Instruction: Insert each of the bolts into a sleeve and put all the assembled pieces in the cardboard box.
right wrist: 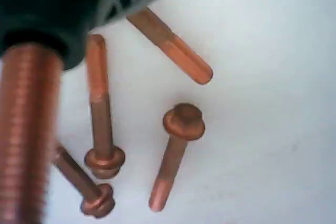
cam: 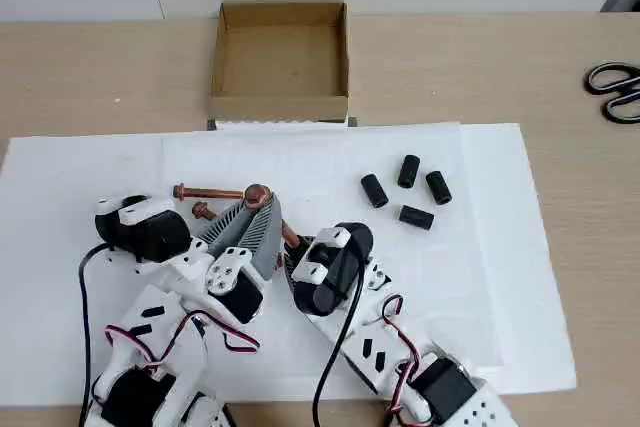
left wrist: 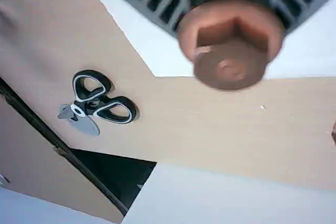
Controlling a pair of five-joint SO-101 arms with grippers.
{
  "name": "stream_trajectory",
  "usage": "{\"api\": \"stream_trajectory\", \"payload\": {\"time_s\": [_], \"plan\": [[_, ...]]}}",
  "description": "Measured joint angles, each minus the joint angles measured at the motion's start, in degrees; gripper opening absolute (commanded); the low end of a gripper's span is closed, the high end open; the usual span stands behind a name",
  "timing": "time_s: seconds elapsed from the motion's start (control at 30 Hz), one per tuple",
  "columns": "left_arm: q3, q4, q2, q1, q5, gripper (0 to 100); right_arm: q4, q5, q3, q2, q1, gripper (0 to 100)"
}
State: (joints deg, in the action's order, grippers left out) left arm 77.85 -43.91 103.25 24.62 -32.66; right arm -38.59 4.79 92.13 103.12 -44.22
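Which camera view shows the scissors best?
The left wrist view: there the scissors lie whole on the wooden table, with both handle loops and the short blades plain to see. In the high view the scissors lie small at the picture's right border, which cuts part of them off.

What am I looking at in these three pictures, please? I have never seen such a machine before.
Two small robot arms stand at a table. One picture looks down from above; the other two come from cameras on the arms' wrists. On white paper lie copper bolts and four black sleeves. Behind it stands an empty cardboard box, and scissors lie off the paper. The left gripper holds one bolt behind its head.
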Motion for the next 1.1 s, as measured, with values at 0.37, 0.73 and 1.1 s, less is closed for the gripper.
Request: {"api": "stream_trajectory", "payload": {"time_s": [0.37, 0.73, 1.1], "plan": [[1.2, 0.0, 0.0, 0.1, 0.1, 0, 0.0, 0.0, -1.6, 0.0, -0.1, 0.2], [1.2, 0.0, 0.0, 0.3, 0.1, 0, 0.0, 0.0, -2.4, 0.0, -0.2, 0.2], [1.2, -8.0, 0.1, 6.5, 4.0, 0, 0.0, 1.9, -4.1, 0.0, -0.4, 0.2]]}}
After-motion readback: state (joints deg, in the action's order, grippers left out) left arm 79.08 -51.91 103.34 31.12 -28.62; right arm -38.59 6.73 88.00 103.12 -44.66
